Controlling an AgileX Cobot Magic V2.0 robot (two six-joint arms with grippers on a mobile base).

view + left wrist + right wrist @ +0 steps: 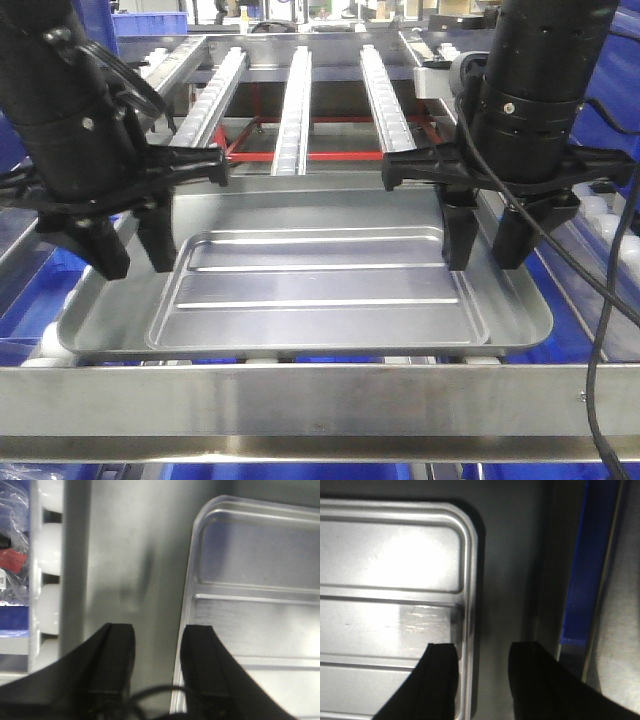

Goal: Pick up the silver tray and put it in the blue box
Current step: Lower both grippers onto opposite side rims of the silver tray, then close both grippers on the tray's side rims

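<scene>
Silver tray (310, 290) lies flat in a grey bin on the conveyor, with a steel bar (320, 400) just in front of it. Left gripper (135, 265) and right gripper (484, 260) hang over the tray's short ends, jaws spread, pinching nothing. I'd say each should straddle the rim, close evenly, then lift level. Blue plastic (590, 580) shows past the tray's right end.
</scene>
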